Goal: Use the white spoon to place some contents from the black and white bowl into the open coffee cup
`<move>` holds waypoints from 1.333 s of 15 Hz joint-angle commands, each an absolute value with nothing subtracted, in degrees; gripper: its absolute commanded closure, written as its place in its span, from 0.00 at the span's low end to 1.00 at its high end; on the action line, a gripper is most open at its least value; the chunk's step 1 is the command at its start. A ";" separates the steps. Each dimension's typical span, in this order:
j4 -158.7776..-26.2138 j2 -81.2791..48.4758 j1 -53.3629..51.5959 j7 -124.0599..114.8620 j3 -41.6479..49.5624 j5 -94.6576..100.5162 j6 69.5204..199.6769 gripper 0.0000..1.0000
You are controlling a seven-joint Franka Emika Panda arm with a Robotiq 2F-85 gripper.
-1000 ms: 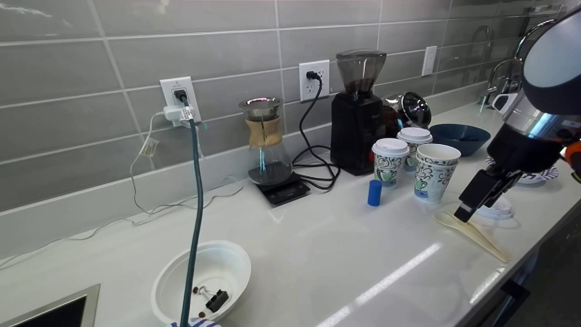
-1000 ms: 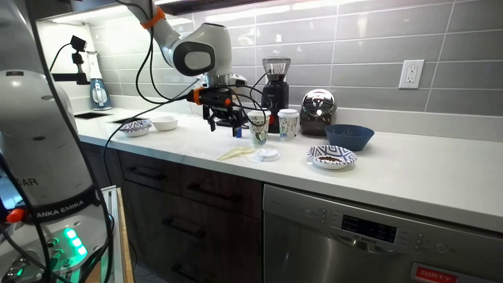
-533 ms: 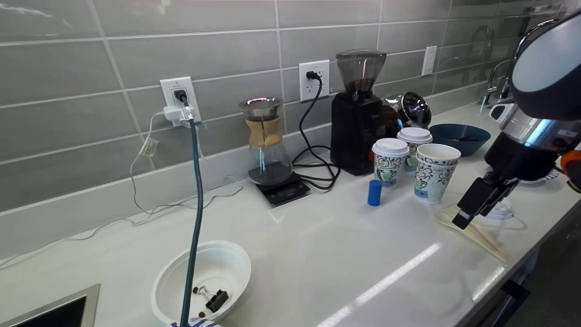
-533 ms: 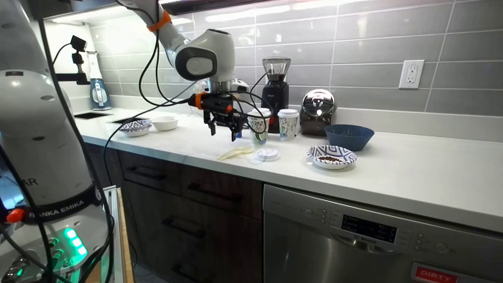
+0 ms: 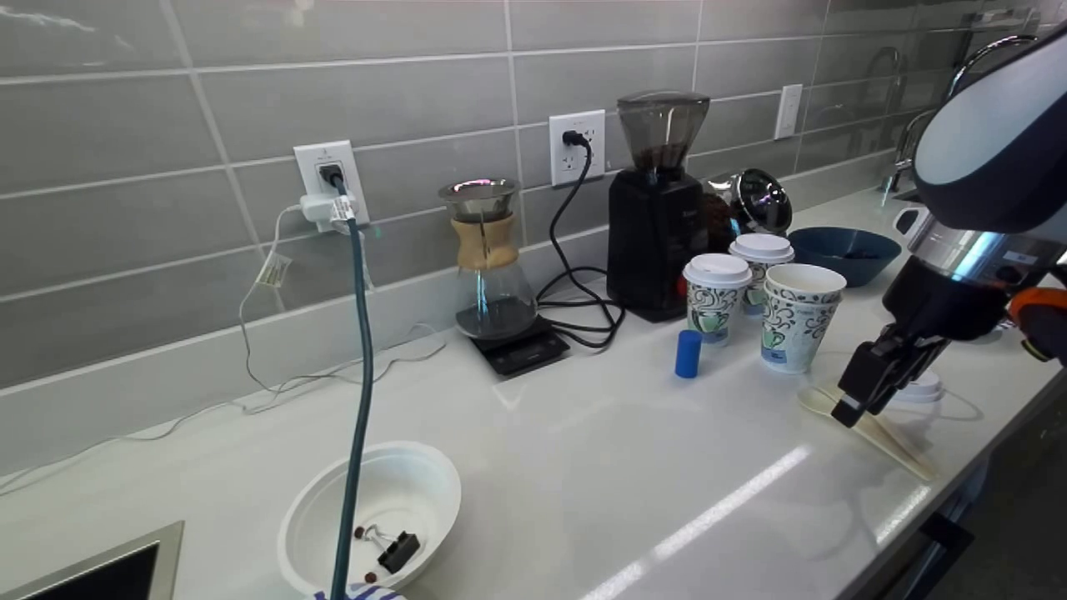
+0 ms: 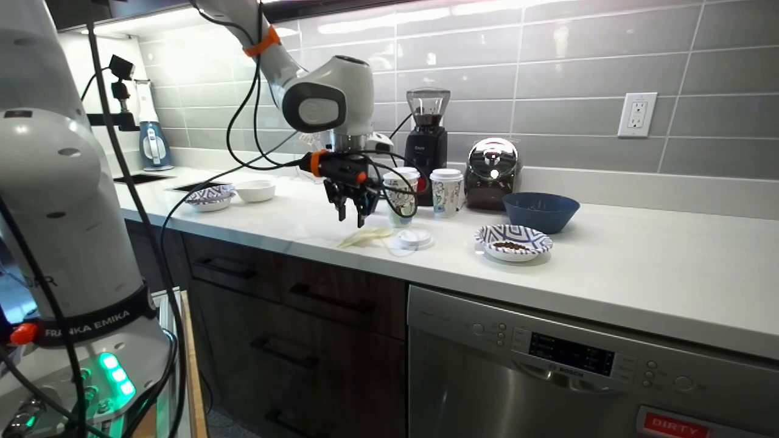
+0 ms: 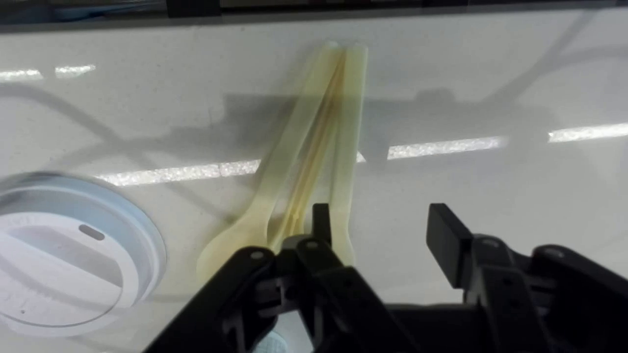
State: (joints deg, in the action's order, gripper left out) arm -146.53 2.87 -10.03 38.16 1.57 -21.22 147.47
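Our gripper is wide and empty above the spoons, presumably to straddle a handle; handles point to 12 o'clock in the wrist view. There we miss the bowl of bits, which an exterior view shows at the spoons' 3 o'clock. At their 11, an exterior view shows the open cup.

Flat spoon, open cup, patterned bowl
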 commanded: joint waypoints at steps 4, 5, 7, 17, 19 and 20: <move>-144.13 -0.88 -7.31 38.91 -0.60 -22.74 147.44 0.50; -143.89 -1.22 -7.05 38.88 -0.86 -22.76 147.40 0.50; -143.44 -1.96 -6.56 38.56 -1.35 -22.40 147.35 0.52; -142.70 -3.00 -5.01 37.03 -2.83 -20.87 147.10 0.87; -143.44 -1.90 -4.81 37.03 -2.90 -20.90 146.81 1.00; -144.16 -0.84 -4.69 36.41 -2.81 -20.30 146.50 0.97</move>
State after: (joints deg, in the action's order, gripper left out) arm -143.61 -2.37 -6.07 37.68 -1.78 -21.19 147.48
